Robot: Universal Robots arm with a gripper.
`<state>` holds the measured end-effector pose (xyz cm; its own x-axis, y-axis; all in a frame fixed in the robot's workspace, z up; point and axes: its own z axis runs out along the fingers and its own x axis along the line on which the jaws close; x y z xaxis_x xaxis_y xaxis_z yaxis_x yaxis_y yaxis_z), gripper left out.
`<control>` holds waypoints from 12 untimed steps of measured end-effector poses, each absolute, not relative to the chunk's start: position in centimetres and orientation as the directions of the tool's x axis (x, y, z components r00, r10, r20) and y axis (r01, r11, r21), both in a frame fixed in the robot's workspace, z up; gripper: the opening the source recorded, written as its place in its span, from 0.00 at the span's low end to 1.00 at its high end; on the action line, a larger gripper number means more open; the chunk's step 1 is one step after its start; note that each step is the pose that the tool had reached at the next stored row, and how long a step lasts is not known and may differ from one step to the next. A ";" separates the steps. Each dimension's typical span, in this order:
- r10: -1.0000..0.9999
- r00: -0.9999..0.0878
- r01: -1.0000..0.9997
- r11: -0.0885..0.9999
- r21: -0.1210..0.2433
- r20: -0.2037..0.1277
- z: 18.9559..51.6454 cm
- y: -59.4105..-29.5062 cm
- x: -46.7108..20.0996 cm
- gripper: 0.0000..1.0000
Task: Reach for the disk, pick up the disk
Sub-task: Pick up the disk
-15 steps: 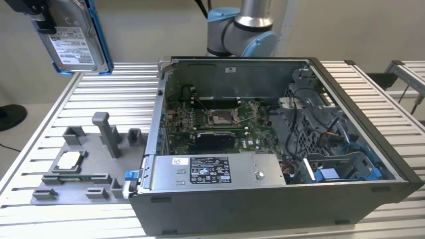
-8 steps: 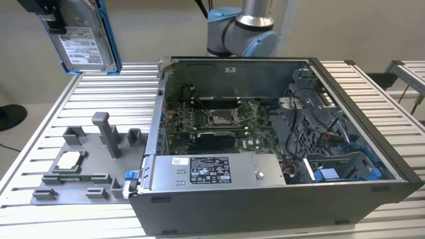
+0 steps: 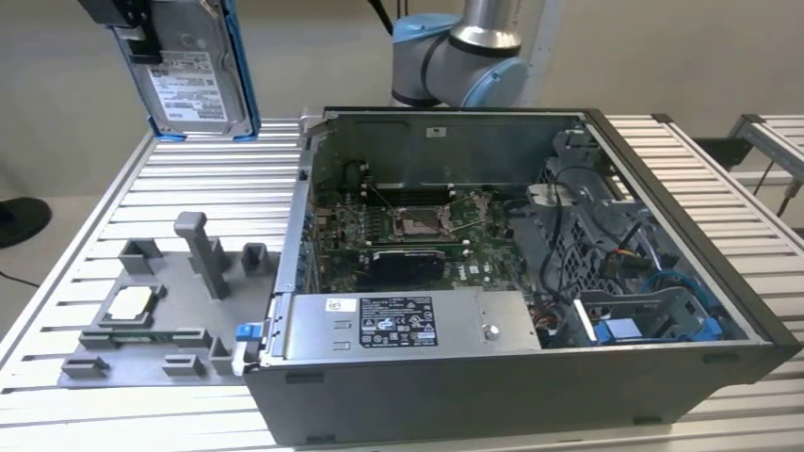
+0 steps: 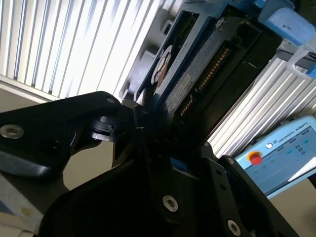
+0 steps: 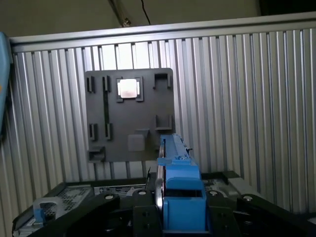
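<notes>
**Disk gripped and held up off the table**

I see the gripper (image 3: 131,26) clamped shut on the top end of the disk (image 3: 195,75). The disk hangs upright in the air with its label side facing the exterior camera and its blue bracket (image 3: 247,85) running down the edges. It sits just past the far corner of the open computer case (image 3: 528,377), on the exterior view's left of the case. It is well above the slatted table (image 3: 188,179), and nothing but the gripper touches it.

On that same side of the case, a grey fixture plate (image 3: 151,311) lies flat on the table. A small square chip (image 3: 131,303) sits in one of its pockets. The disk is well apart from the plate, higher up and further back along the case.

Inside the case, the motherboard (image 3: 402,226) lies on the floor. A silver box with a black-and-white label (image 3: 402,325) runs along the near wall. The arm (image 3: 458,56) rises behind the case's back wall.

In the first wrist view I look along the disk's thin edge. The bracket end sits between the black fingers (image 5: 140,217), with the plate and chip beyond it on the table.

In the second wrist view the disk's circuit-board side shows, pinched in the same fingers. A teach pendant (image 4: 279,153) lies off past the table edge. I can't place it against the case.
</notes>
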<state>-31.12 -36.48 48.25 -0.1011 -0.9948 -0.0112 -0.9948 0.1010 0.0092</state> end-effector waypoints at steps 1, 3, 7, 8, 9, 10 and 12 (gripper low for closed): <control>-0.995 -0.101 -0.995 0.101 0.009 -0.011 48.2 -36.5 -30.8 0.00; -0.995 -0.101 -0.995 0.101 0.009 -0.011 48.3 -36.5 -30.0 0.00; -0.995 -0.101 -0.995 0.101 0.009 -0.011 48.2 -36.5 -28.6 0.00; -0.995 -0.101 -0.995 0.101 0.009 -0.011 48.2 -36.5 -28.2 0.00; -0.995 -0.101 -0.995 0.101 0.009 -0.011 48.2 -36.5 -27.9 0.00; -0.995 -0.101 -0.995 0.101 0.009 -0.011 48.2 -36.5 -27.5 0.00; -0.995 -0.101 -0.995 0.101 0.009 -0.011 48.2 -36.5 -26.8 0.00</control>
